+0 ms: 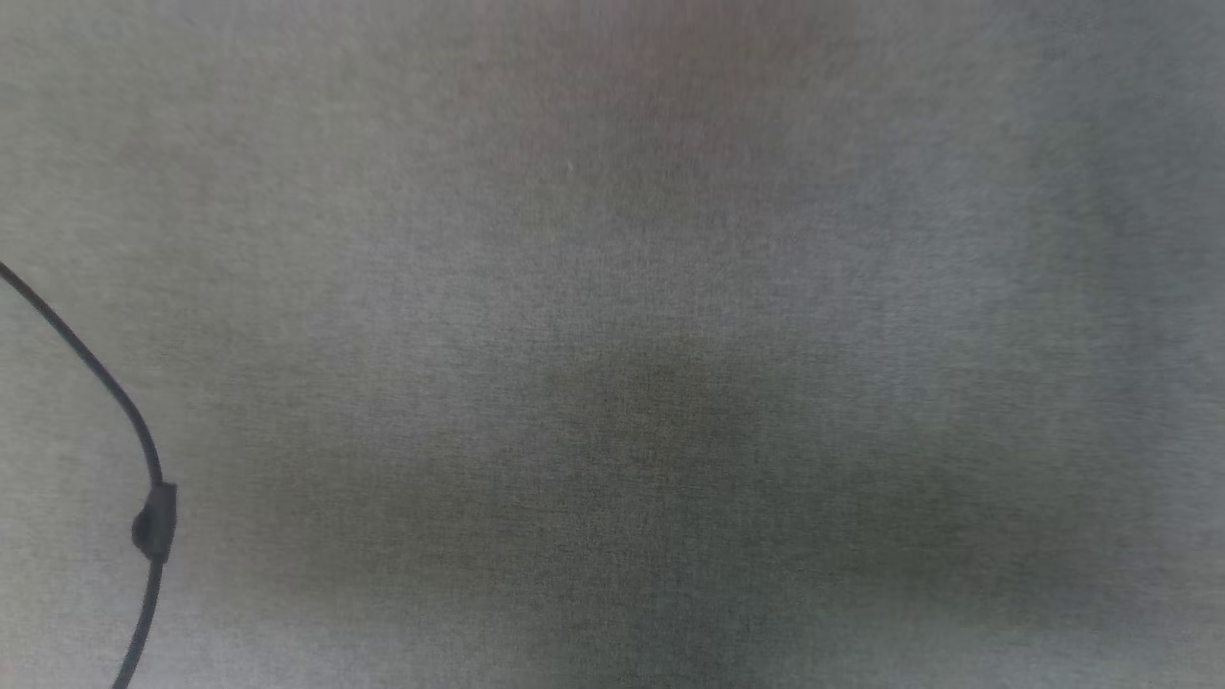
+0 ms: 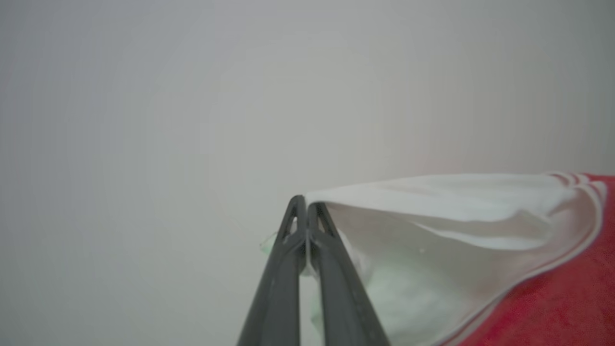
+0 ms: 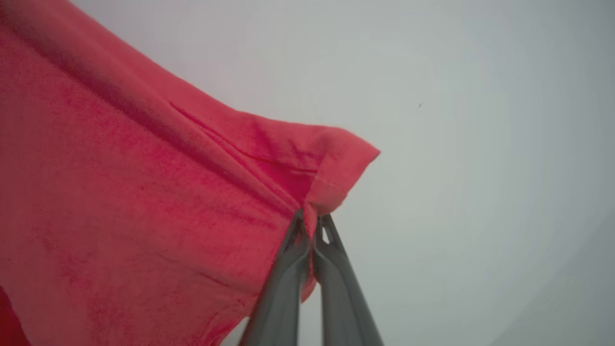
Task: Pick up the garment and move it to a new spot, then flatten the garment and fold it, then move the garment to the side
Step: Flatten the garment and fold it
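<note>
The garment [image 2: 456, 226] was pinched in two places, one by each gripper. In the left wrist view it spread away to the right of the left gripper [image 2: 306, 204]. That gripper's two dark fingers were pressed together, with a fold of white sleeve edge caught at their tips. In the right wrist view it spread to the left of the right gripper [image 3: 312, 217], whose fingers were likewise clamped tight on a corner of the red hem. The stitched edge folded over just above the tips. The sleeve was white, bordered by thin red-and-white stripes where it met the red body. The red cloth ran in creases toward the pinch. In the head view a dark cable [image 1: 96, 371] with a clip curved over a grey woven surface [image 1: 670, 239].
</note>
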Controlling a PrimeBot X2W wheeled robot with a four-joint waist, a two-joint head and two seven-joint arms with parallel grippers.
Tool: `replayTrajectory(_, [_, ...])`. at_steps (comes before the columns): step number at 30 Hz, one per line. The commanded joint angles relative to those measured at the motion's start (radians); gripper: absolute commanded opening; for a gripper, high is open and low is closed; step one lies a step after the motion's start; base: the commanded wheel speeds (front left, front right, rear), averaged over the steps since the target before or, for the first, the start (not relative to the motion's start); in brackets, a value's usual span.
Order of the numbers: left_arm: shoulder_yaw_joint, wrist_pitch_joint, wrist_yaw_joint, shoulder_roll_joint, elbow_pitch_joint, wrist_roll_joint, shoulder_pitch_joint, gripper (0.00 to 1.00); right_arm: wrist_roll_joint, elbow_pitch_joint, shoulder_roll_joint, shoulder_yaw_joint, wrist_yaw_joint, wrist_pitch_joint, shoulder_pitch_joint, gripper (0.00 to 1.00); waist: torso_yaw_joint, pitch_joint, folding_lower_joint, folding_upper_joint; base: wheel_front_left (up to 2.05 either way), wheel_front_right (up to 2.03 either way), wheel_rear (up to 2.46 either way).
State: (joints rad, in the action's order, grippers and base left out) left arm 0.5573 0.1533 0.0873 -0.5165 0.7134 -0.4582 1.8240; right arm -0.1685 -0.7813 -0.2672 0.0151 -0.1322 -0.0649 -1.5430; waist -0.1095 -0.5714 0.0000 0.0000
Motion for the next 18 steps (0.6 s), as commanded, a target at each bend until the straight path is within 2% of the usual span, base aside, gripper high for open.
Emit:
replayTrajectory(1, [-0.012,0.017,0.013,-0.004,0.016,0.006,0.007,0.0,-0.016,-0.014,-0.004,0.01,0.003,-0.007,-0.002,0.0,-0.007,-0.044,0.0,0.0,0.0,0.0,0.0])
replayTrajectory(6, [0.004,0.065,-0.042,0.044,0.129,-0.024,-0.053,0.0,-0.09,-0.135,0.032,0.027,0.003,-0.037,0.039,0.0,-0.026,-0.043,0.0,0.0,0.0,0.0,0.0])
replayTrajectory(8, [0.017,0.051,-0.081,0.064,0.169,-0.048,-0.099,0.0,-0.093,-0.186,0.028,0.009,0.003,-0.034,0.056,0.0,-0.033,-0.032,0.0,0.0,0.0,0.0,0.0])
replayTrajectory(11, [0.046,0.003,-0.149,0.088,0.215,-0.079,-0.182,0.0,-0.056,-0.265,0.029,-0.032,0.003,-0.033,0.096,0.0,-0.044,-0.003,0.0,0.0,0.0,0.0,0.0])
replayTrajectory(13, [0.06,-0.036,-0.178,0.091,0.23,-0.096,-0.23,0.0,-0.015,-0.312,0.038,-0.067,0.003,-0.031,0.121,0.0,-0.048,0.022,0.0,0.0,0.0,0.0,0.0])
replayTrajectory(18, [0.089,-0.167,-0.213,0.095,0.212,-0.187,-0.395,0.0,0.118,-0.404,0.057,-0.18,0.003,0.01,0.204,0.0,-0.052,0.094,0.0,0.0,0.0,0.0,0.0])
